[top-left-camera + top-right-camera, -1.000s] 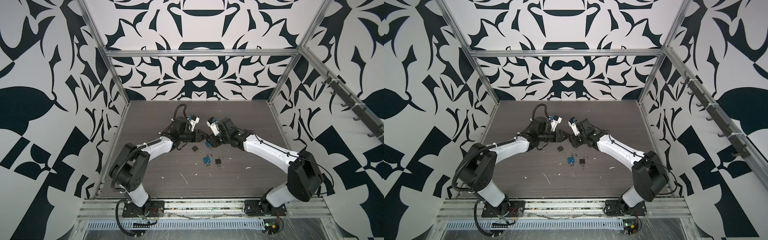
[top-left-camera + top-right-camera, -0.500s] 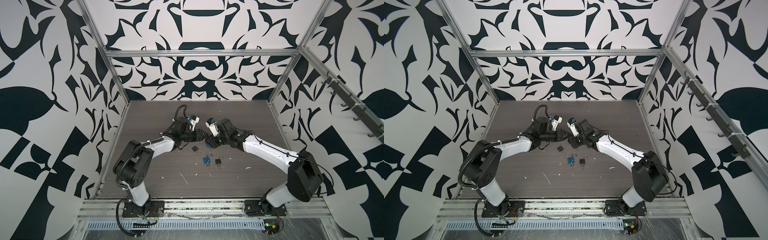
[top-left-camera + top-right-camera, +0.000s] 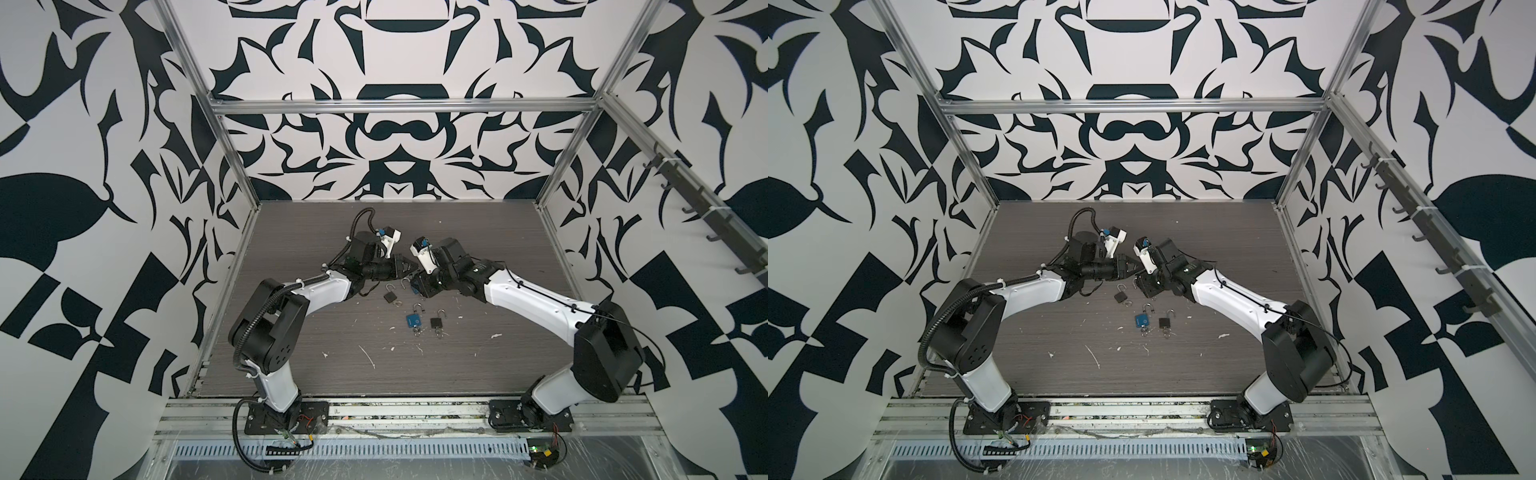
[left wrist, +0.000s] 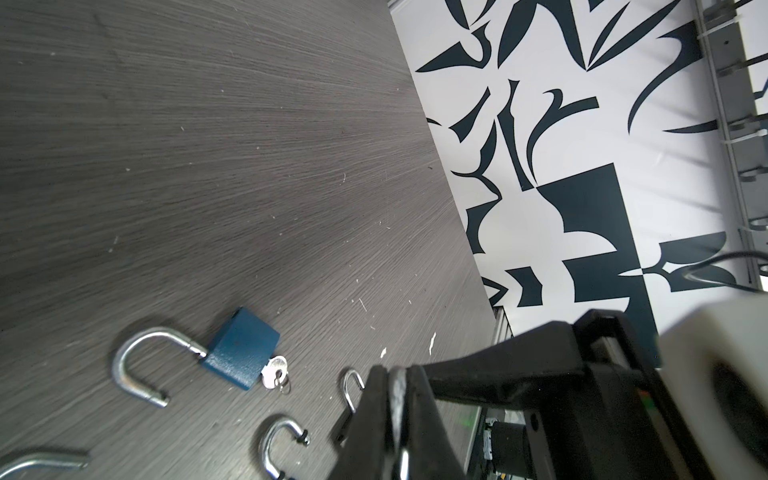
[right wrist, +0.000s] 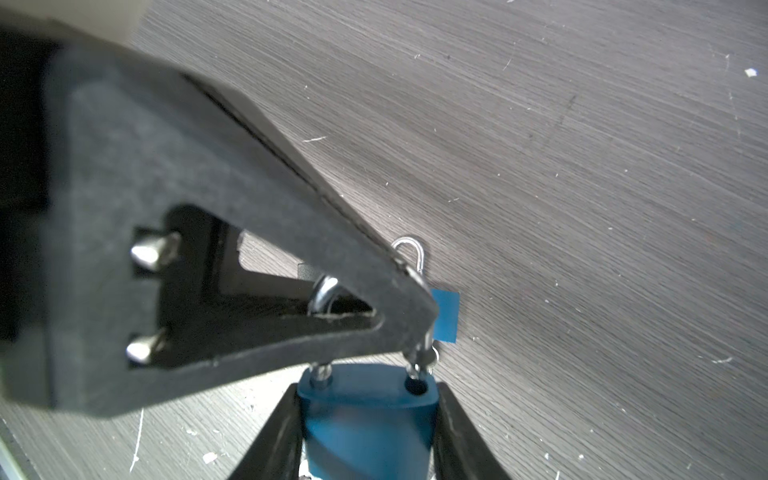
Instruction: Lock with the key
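- Since a second ago, the left gripper point(image 3: 410, 266) is drawn from partly open to fully closed; it is pinched on the shackle point(image 5: 326, 296).
- The dark table point(image 3: 478, 232) is flecked with white; both arms are met above its middle.
- The right gripper point(image 5: 370, 432) is clamped on the held blue padlock point(image 5: 365, 411); its shackle is sprung open.
- A black padlock point(image 3: 390, 296) is laid below the left gripper; a loose blue padlock point(image 3: 413, 320) and the other black padlock point(image 3: 436, 322) are laid side by side, all unlocked.
- A key point(image 4: 274, 371) is seated in the loose blue padlock.
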Tool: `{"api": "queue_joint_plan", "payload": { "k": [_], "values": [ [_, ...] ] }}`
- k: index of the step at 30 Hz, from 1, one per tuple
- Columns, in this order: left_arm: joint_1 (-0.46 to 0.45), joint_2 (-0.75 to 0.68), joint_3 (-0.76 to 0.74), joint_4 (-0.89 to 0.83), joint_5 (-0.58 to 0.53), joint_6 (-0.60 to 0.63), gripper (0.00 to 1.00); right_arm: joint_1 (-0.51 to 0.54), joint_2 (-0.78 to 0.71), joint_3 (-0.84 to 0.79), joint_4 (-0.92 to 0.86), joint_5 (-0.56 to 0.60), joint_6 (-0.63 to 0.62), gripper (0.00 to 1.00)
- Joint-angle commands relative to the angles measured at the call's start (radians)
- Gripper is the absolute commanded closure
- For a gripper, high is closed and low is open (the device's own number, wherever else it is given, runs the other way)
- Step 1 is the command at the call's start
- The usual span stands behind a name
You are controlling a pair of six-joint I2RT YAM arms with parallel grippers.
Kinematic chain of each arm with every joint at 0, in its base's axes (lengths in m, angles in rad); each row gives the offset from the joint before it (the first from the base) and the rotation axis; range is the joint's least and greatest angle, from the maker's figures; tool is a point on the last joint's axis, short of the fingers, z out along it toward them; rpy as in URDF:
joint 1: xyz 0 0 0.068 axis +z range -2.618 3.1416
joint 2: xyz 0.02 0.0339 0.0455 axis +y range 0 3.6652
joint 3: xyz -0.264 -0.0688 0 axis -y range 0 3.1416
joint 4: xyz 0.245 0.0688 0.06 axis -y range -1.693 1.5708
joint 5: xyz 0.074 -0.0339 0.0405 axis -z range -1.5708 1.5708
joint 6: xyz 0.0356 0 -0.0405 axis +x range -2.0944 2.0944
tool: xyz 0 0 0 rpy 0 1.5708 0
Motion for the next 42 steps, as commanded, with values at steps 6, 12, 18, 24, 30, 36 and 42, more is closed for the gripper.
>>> {"api": "queue_joint_plan", "payload": {
  "k": [6,12,18,24,30,36,42],
  "values": [
    [0.000,-0.005,-0.014,0.065,-0.012,-0.015,1.00,0.014,-0.038,0.035,0.080,-0.042,0.010,0.69],
    [-0.001,-0.043,-0.023,0.072,-0.080,-0.058,1.00,-0.006,-0.095,-0.005,0.124,-0.101,0.039,0.45],
    [0.001,-0.049,-0.001,0.109,-0.100,-0.138,1.00,-0.113,-0.218,-0.107,0.217,-0.245,0.129,0.44],
    [0.000,-0.045,0.010,0.160,-0.088,-0.219,1.00,-0.234,-0.312,-0.243,0.339,-0.347,0.184,0.43],
    [-0.010,-0.057,0.021,0.174,-0.115,-0.313,1.00,-0.237,-0.328,-0.320,0.425,-0.373,0.158,0.46],
    [-0.033,-0.063,0.090,0.091,-0.127,-0.315,1.00,-0.205,-0.338,-0.361,0.507,-0.330,0.114,0.47],
    [-0.060,-0.055,0.157,0.033,-0.127,-0.301,1.00,-0.171,-0.315,-0.338,0.516,-0.275,0.049,0.47]
  ]
}}
